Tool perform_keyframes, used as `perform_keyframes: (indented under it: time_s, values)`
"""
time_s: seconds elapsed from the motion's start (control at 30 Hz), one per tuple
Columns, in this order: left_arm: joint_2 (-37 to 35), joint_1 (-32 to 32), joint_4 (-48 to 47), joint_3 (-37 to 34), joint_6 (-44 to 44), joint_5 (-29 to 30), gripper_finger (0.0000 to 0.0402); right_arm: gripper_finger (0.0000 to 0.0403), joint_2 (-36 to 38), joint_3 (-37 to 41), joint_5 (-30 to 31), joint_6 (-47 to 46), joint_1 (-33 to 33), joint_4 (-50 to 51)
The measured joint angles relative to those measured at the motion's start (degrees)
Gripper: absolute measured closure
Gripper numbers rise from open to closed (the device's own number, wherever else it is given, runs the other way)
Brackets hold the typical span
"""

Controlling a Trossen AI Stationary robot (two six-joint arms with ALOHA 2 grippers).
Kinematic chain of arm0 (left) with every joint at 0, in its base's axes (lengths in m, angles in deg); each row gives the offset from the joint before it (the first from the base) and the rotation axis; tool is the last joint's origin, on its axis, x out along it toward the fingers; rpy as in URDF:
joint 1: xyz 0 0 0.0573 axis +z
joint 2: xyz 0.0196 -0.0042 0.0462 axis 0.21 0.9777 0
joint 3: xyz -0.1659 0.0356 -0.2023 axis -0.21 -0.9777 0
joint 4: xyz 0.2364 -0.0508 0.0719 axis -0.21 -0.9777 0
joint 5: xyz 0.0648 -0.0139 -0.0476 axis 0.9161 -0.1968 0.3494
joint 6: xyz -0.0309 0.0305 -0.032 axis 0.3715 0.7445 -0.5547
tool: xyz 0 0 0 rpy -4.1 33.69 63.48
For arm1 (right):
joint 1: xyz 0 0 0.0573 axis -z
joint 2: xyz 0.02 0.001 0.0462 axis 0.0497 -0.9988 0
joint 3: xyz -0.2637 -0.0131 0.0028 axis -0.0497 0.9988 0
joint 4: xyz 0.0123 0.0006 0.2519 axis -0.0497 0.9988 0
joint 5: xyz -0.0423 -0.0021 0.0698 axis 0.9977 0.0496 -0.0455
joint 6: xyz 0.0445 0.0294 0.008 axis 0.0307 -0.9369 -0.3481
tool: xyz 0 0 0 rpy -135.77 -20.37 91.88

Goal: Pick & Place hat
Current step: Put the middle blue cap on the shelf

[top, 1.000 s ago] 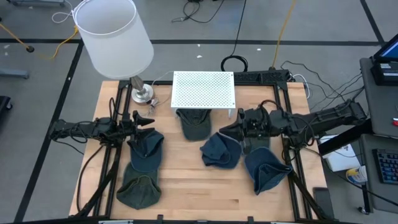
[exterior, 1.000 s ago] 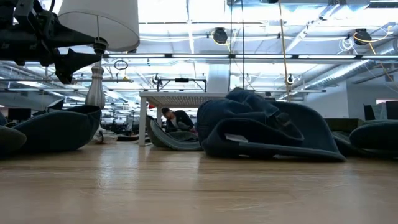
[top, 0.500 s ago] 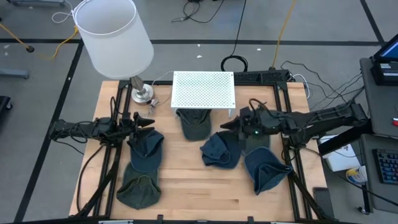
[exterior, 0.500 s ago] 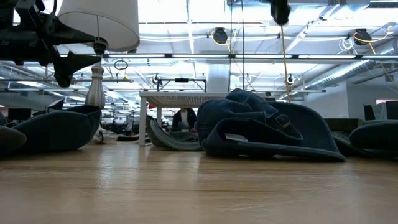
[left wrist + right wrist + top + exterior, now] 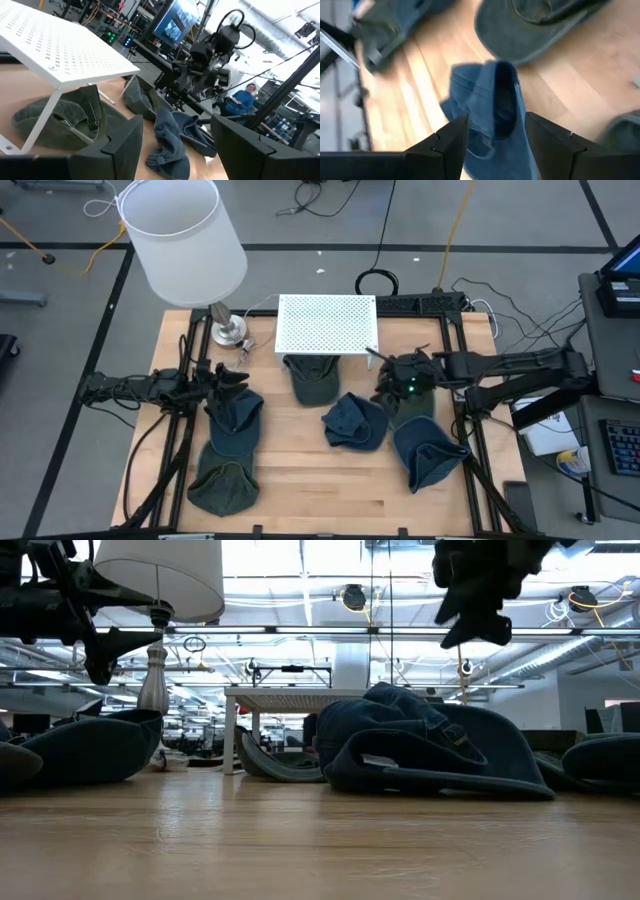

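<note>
Hovering open, right tool (image 5: 384,383) above blue hat (image 5: 355,421)

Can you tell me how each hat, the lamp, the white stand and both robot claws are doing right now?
Middle blue hat: crumpled on the table, not held.
Green hat: tucked partly under the white stand.
White stand: upright.
Left blue hat: lying flat.
Lamp: upright.
Right gripper: open, empty, above the middle blue hat.
Left gripper: open, empty.

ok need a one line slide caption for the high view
Overhead: right gripper open above a blue hat mid-table, left gripper open over another blue hat.
</note>
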Motion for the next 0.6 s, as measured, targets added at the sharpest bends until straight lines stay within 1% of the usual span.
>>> perform_keyframes:
  time_s: [0.13, 0.23, 0.47, 0.53, 0.6]
  values:
    - [0.0, 0.0, 0.0, 0.0, -0.3, 0.0, 0.0163, 0.0215, -2.7, 0.0, -1.5, 2.9, 0.0, 0.6]
    - [0.0, 0.0, 0.0, 0.0, -0.2, 0.0, 0.0163, 0.0215, -5.7, 0.0, -0.7, 5.1, 0.0, 2.3]
    - [0.0, 0.0, 0.0, 0.0, 0.0, -2.0, 0.0163, 0.0215, -12.1, 0.0, 0.2, 8.6, 0.0, 1.9]
    - [0.0, 0.0, 0.0, 0.0, 0.0, -2.5, 0.0163, 0.0216, -13.8, 0.0, -0.3, 9.0, -0.1, 1.7]
    - [0.0, 0.0, 0.0, 0.0, -0.1, -2.5, 0.0163, 0.0216, -15.3, 0.0, -2.3, 9.5, 0.0, 1.5]
